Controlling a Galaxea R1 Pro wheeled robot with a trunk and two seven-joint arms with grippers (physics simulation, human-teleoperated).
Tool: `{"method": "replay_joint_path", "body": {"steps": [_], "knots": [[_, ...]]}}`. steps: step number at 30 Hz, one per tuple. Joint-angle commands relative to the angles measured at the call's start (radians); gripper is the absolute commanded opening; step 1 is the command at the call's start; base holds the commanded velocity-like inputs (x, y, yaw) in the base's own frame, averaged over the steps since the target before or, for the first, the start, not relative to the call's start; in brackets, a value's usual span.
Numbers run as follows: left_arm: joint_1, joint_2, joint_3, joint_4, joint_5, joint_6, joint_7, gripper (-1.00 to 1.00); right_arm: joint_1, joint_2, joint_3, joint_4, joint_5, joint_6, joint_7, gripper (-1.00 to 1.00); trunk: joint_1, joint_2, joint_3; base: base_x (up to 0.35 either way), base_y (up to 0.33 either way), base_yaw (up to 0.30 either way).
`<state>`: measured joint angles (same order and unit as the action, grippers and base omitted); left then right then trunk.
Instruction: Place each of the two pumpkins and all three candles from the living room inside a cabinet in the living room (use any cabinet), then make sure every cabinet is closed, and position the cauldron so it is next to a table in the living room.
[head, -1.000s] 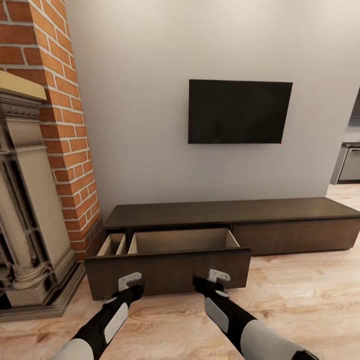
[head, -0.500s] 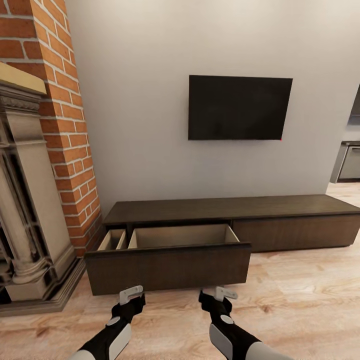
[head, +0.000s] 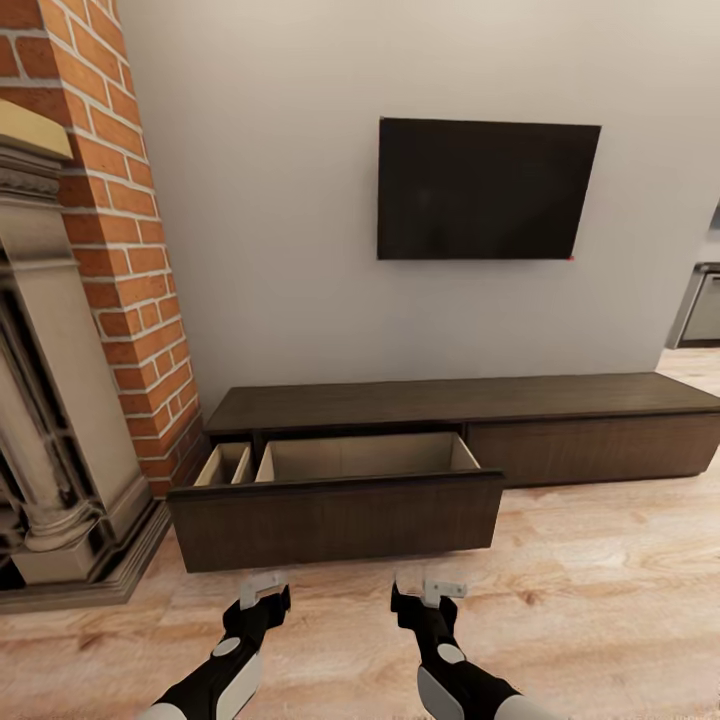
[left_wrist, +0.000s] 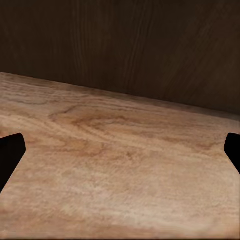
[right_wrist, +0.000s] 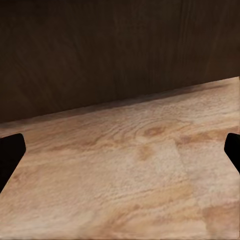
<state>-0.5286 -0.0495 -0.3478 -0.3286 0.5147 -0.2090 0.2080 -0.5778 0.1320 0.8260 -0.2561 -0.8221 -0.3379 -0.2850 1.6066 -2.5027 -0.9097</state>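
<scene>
Cabinet (head: 560, 425): lower centre, against the wall, left drawer (head: 335, 520) pulled out.
Left gripper (head: 262, 588): bottom centre-left, above the floor (head: 620, 600), jaws spread, holding nothing.
Right gripper (head: 432, 588): bottom centre, jaws spread, holding nothing.

Two black robot forearms carry light-grey oval panels and small round grey insets. The left gripper (head: 262, 583) and right gripper (head: 432, 586) show pale grey finger housings. Black fingertips (left_wrist: 10, 157) edge the wrist views.

Both grippers (head: 262, 588) (head: 432, 588) backed off the drawer front (head: 335, 522).
</scene>
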Motion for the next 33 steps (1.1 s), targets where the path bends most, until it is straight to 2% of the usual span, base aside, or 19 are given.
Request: {"method": "replay_joint_path", "body": {"steps": [1, 9, 24, 28, 33], "knots": [[-0.001, 0.001, -0.010, 0.000, 0.006, -0.004, 0.007, 1.00, 0.002, 0.000, 0.010, 0.000, -0.007, -0.007, -0.005, 1.00, 0.000, -0.001, -0.005, 0.000, 0.000, 0.000], [-0.001, 0.002, -0.042, 0.000, 0.004, -0.004, 0.007, 1.00, 0.006, -0.001, 0.011, 0.000, -0.008, -0.012, -0.005, 1.00, 0.004, -0.003, -0.036, 0.000, 0.000, 0.000], [-0.001, 0.003, -0.046, 0.000, 0.004, -0.004, 0.007, 1.00, 0.017, -0.001, 0.019, -0.001, 0.011, -0.027, 0.013, 1.00, 0.011, -0.006, -0.094, 0.000, 0.000, 0.000], [-0.001, 0.003, -0.047, 0.000, 0.005, -0.004, 0.007, 1.00, 0.020, -0.003, 0.019, 0.000, 0.013, -0.047, 0.013, 1.00, 0.012, -0.007, -0.109, 0.000, 0.000, 0.000], [-0.001, 0.002, -0.049, 0.000, 0.005, -0.004, 0.007, 1.00, 0.035, -0.004, 0.022, 0.000, 0.014, -0.118, 0.012, 1.00, 0.012, -0.007, -0.109, 0.000, 0.000, 0.000]]}}
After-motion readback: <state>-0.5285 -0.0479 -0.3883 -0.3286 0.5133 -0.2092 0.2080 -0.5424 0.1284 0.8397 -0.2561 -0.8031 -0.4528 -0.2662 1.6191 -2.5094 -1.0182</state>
